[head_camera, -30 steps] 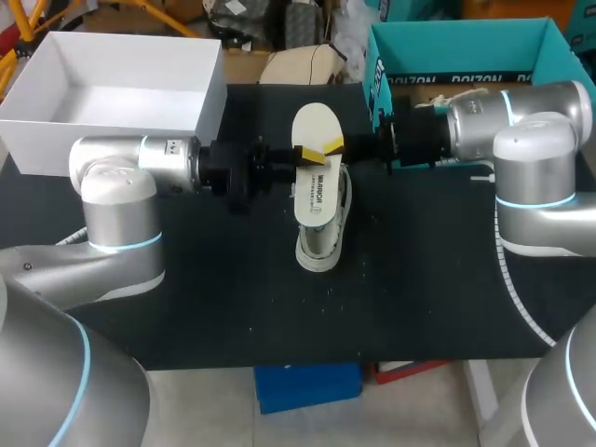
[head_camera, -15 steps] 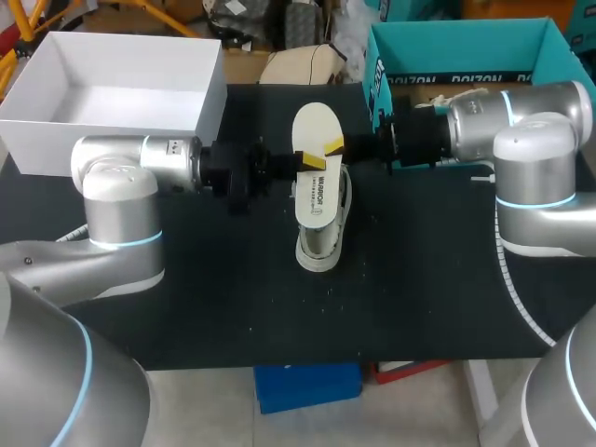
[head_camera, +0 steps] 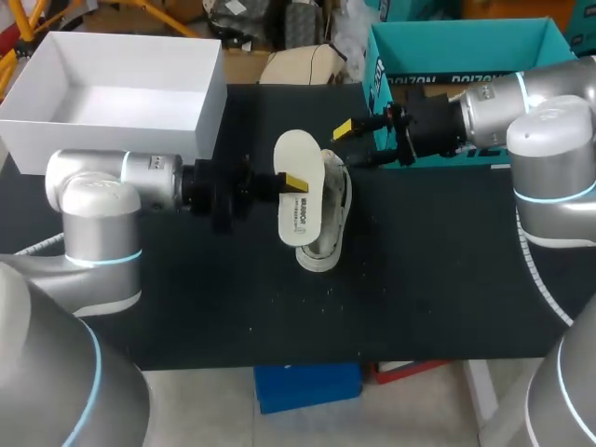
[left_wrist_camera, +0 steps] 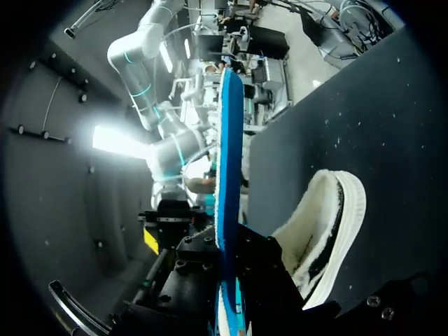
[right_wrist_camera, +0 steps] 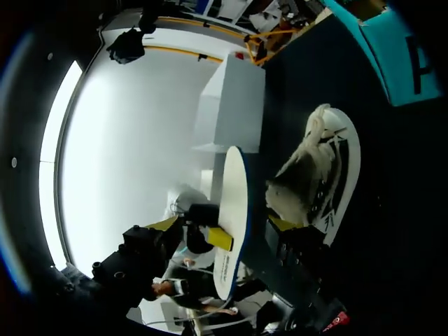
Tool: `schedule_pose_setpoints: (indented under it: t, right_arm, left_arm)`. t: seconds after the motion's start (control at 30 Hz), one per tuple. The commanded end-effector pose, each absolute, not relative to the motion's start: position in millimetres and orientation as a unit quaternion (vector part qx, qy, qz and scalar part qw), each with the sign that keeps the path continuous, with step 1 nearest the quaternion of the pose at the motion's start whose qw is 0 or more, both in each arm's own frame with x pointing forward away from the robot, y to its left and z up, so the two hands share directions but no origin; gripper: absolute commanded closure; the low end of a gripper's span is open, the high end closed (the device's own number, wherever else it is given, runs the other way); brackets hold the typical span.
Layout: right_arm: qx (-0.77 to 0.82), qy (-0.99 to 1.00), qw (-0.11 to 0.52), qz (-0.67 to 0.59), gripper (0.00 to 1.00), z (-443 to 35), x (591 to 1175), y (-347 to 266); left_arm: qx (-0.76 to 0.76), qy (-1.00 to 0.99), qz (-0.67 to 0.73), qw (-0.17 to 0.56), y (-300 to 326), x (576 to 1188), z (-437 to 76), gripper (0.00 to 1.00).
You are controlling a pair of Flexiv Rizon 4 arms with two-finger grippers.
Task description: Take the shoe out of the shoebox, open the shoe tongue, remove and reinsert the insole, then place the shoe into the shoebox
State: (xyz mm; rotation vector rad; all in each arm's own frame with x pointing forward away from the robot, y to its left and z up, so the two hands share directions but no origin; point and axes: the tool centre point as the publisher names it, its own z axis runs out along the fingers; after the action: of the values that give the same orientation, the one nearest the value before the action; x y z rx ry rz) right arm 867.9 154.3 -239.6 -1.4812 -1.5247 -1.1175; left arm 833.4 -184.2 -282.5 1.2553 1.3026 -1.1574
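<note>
- The table (head_camera: 419, 279) is black.
- A white box (head_camera: 209, 102) sits at its far left corner, with its top open.
- A teal shoebox (head_camera: 456, 37) sits at the far right, and it is open too.
- The white shoe (head_camera: 326, 237) is out on the table in the middle, well apart from both boxes.
- The left arm (head_camera: 112, 196) comes in from the left and lies low and flat, pointing at the shoe.
- The left gripper (head_camera: 293, 182) pinches the white insole (head_camera: 300, 154) from both sides.
- The insole is out of the shoe and is held up just over the shoe's left side. I can't tell if the two touch.
- In the left wrist view the insole (left_wrist_camera: 227, 161) shows its thin edge and a blue side, and the shoe (left_wrist_camera: 325, 238) is beside it.
- The right arm (head_camera: 549, 121) comes in from the right, in front of the teal shoebox.
- The right gripper (head_camera: 348, 146) has its fingers spread wide and holds nothing. It is near the insole's far end but apart from it.
</note>
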Motion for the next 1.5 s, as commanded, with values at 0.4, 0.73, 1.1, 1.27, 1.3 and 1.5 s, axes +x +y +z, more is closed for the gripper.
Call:
schedule_pose_setpoints:
  t: [0.4,0.73,1.1,1.27,1.3,1.5]
  right_arm:
    - [-0.643,-0.632,0.204,-0.383,0.00,-198.4,808.4,105.4]
    - [-0.644,-0.639,0.162,-0.388,0.00,-185.1,784.7,95.1]
    - [-0.651,-0.640,0.141,-0.382,0.00,-179.7,756.2,81.4]
    - [-0.655,-0.640,0.134,-0.379,0.00,-177.0,746.6,78.9]
    - [-0.655,-0.641,0.132,-0.378,0.00,-176.5,744.8,78.5]
    - [-0.661,-0.638,0.135,-0.371,0.00,-177.2,737.8,76.8]
  left_arm:
    - [0.577,0.612,-0.377,0.388,-124.8,732.1,-279.8,1.00]
    - [0.605,0.605,-0.396,0.333,-118.0,701.6,-291.5,1.00]
    - [0.614,0.609,-0.406,0.297,-116.2,687.2,-301.9,1.00]
    - [0.616,0.609,-0.408,0.289,-117.2,684.4,-304.6,1.00]
    - [0.616,0.609,-0.409,0.288,-117.4,684.2,-305.2,1.00]
    - [0.616,0.608,-0.417,0.277,-120.8,683.1,-308.2,1.00]
